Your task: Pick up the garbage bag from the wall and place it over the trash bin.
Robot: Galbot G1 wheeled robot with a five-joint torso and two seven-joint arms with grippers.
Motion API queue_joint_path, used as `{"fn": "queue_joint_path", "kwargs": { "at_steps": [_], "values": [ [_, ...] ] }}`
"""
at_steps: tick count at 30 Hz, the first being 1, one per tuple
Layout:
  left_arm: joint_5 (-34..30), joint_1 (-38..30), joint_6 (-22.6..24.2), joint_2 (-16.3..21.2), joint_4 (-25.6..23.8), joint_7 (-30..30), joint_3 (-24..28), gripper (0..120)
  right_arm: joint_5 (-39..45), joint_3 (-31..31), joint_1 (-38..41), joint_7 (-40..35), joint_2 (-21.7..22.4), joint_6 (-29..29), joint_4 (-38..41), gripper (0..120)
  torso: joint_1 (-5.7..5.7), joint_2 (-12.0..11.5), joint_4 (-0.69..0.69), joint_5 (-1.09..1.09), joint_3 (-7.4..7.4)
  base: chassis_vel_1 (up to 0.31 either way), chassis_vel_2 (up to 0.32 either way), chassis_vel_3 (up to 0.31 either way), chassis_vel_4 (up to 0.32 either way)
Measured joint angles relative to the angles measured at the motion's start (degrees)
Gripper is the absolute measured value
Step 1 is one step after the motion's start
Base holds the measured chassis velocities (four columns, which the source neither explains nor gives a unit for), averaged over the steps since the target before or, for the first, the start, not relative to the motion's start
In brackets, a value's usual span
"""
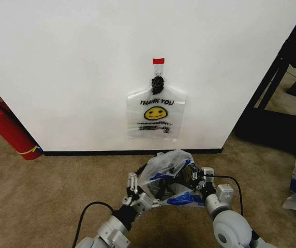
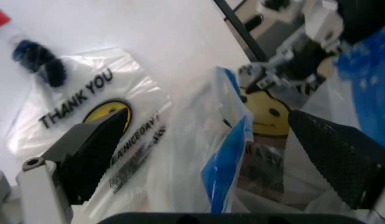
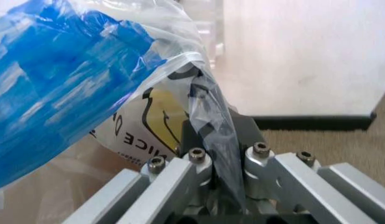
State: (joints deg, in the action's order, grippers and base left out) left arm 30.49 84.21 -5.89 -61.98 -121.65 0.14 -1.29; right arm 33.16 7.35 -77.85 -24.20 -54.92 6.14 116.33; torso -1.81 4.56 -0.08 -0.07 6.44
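Jaws: right gripper pinched the garbage bag edge; left gripper wide apart beside it, over carpet.

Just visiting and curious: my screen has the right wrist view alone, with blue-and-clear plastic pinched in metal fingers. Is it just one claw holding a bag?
Observer: No. The left gripper is at the garbage bag too, its fingers open on either side of the plastic.
Operator: Is anything on that white wall?
Observer: A hanging bag printed THANK YOU, with a smiley, hangs from a black hook under a red tape tab.
Operator: Anything else nearby?
Observer: A red fire extinguisher leans by the wall on the robot's left.
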Motion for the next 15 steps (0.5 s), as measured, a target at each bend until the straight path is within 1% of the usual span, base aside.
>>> {"fn": "queue_joint_path", "kwargs": {
  "at_steps": [3, 5, 8, 9, 11, 12, 15],
  "values": [
    [4.1, -2.27, 1.69, -0.71, 1.93, -0.38, 1.28, 100, -4.46, -0.69, -0.7, 1.41, -0.22, -1.78, -0.42, 1, 0.0, 0.0, -0.01, 0.01, 0.0, 0.0, 0.0, 0.0, 0.0],
    [5.01, -2.69, 2.23, -0.76, 2.28, -0.5, 1.56, 100, -5.5, -0.9, -0.81, 1.69, -0.35, -2.25, -0.59, 1, 0.0, 0.0, -0.02, 0.01, 0.0, 0.0, 0.0, 0.0, 0.0],
    [9.0, -4.06, 3.2, -0.88, 4.57, -2.37, 2.5, 94, -9.97, -1.94, -1.05, 2.74, -1.07, -4.13, -1.57, 1, 0.0, 0.0, 0.0, 0.02, 0.0, 0.0, 0.0, 0.0, 0.0],
    [9.27, -4.15, 3.2, -0.9, 4.75, -2.54, 2.56, 94, -10.09, -1.98, -1.05, 2.76, -1.1, -4.18, -1.6, 1, 0.0, 0.0, 0.0, 0.02, 0.0, 0.0, 0.0, 0.0, 0.0],
    [11.67, -4.7, 3.31, -1.16, 6.41, -4.19, 3.19, 84, -12.17, -2.64, -0.96, 3.31, -1.8, -4.95, -2.14, 1, 0.0, 0.0, 0.0, 0.01, 0.0, 0.0, 0.0, 0.0, 0.0],
    [11.67, -4.7, 3.31, -1.16, 6.41, -4.19, 3.19, 84, -12.17, -2.64, -0.96, 3.31, -1.8, -4.95, -2.14, 1, 0.0, 0.0, 0.0, 0.01, 0.0, 0.0, 0.0, 0.0, 0.0],
    [12.1, -4.84, 3.63, -1.25, 6.73, -4.63, 3.64, 73, -12.46, -3.0, -0.52, 3.37, -2.19, -5.0, -2.46, 1, 0.0, 0.0, 0.0, 0.01, 0.0, 0.0, 0.0, 0.0, 0.0]
  ]
}}
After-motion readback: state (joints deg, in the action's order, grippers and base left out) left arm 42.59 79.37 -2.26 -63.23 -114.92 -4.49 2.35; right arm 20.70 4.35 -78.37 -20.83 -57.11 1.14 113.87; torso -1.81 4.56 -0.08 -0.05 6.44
